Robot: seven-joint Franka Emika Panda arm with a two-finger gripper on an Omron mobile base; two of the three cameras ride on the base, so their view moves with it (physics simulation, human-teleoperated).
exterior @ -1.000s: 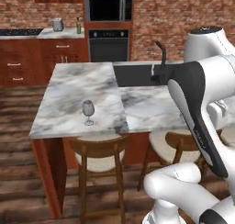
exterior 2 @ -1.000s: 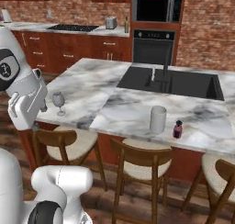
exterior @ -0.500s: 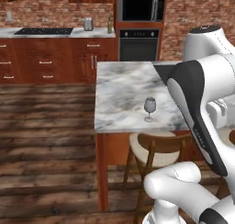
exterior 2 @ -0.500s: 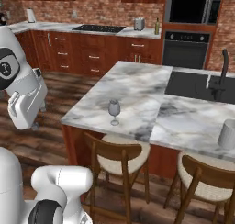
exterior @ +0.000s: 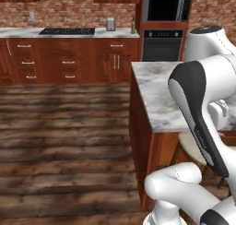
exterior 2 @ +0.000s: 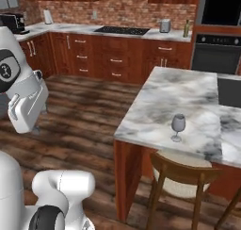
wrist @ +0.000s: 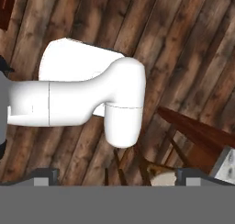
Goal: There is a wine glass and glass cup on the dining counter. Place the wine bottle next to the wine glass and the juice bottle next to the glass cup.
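Observation:
The wine glass (exterior 2: 178, 126) stands upright near the front edge of the dining counter (exterior 2: 160, 106), whose marble top (exterior: 156, 97) also sits at the right of the left base view. The wine bottle (exterior 2: 187, 28), olive-green, stands on the far back worktop beside the oven; in the left base view this bottle (exterior: 133, 26) is right of the toaster. The glass cup and the juice bottle are out of view. My gripper (wrist: 117, 177) is open, with nothing between its fingertips (wrist: 46, 175), and points down at the wooden floor, far from the bottle and the glass.
The back worktop carries a black cooktop (exterior 2: 122, 30) and a toaster (exterior 2: 164, 25). A built-in oven (exterior 2: 217, 50) stands right of it. A wooden stool (exterior 2: 183, 175) is tucked under the counter's front. Open wooden floor (exterior: 64, 127) lies between me and the back cabinets.
The whole picture has shifted: the camera has moved left, so the dining counter slid to the right and the glass cup and juice bottle left the views. The gripper stays open.

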